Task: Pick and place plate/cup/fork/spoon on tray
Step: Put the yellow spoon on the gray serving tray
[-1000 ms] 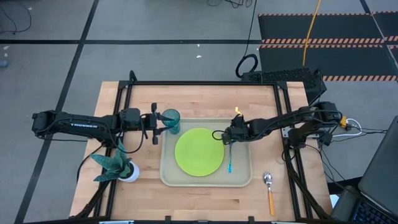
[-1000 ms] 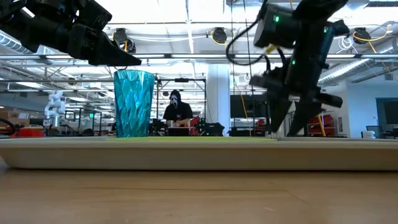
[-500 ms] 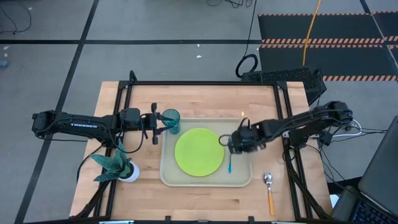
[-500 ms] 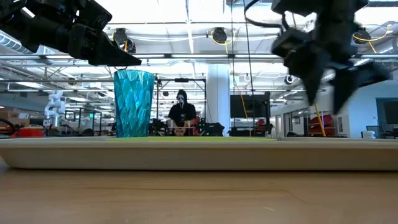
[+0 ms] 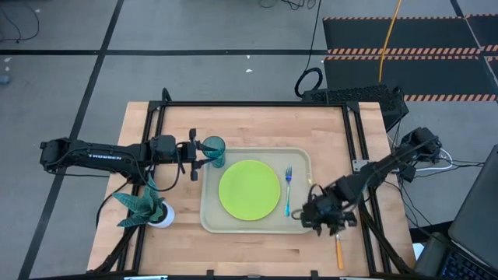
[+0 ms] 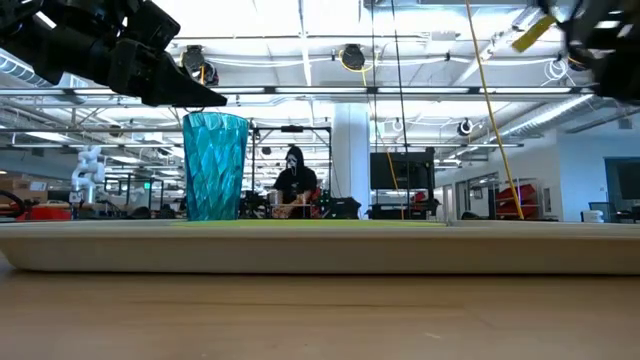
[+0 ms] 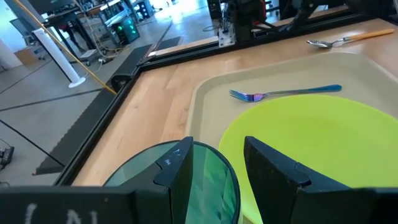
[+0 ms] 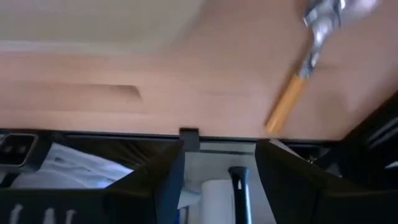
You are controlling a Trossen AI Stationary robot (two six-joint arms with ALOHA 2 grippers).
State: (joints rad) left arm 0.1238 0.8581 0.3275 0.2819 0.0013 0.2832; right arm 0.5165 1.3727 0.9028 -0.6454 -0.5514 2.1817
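Swinging from mid-frame to lower right, the right gripper [image 5: 325, 218] hovers spread over the spoon [image 5: 337, 241], while the left gripper [image 5: 204, 152] hangs part open at the cup's rim.

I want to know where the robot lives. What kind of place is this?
Probably a big robotics lab or workshop. Beyond the wooden table there is an open hall with ceiling lights and pipes, shelves and benches full of equipment, and a person working far behind the tray.
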